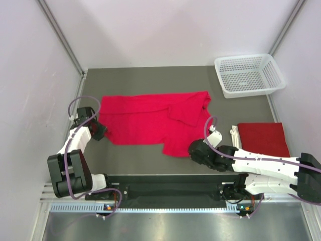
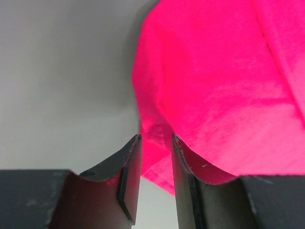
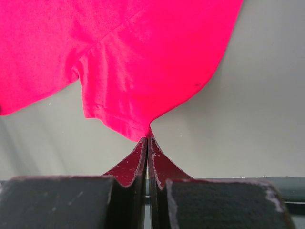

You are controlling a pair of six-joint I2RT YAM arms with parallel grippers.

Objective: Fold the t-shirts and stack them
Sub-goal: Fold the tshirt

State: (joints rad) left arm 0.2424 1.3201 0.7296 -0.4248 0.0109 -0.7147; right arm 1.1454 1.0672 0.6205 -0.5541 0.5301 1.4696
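Open t-shirt (image 1: pixel 145 120) lies spread mid-surface (image 1: pixel 150 83), with a flap turned in at its far right.

Right gripper (image 3: pixel 147 139): fingers clenched on the near hem corner, cloth drawn to a point there. My guess is it's anchoring that corner for a fold.

Left gripper (image 2: pixel 156 138): fingers parted narrowly around the shirt's left edge. Whether the pads touch cloth is unclear.

Folded t-shirt (image 1: pixel 263 138) lies at the right, probably the stack's base.

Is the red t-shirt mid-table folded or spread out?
Mostly spread: the t-shirt lies wide and flat across the table, with its long far side and a flap at its right end doubled over.
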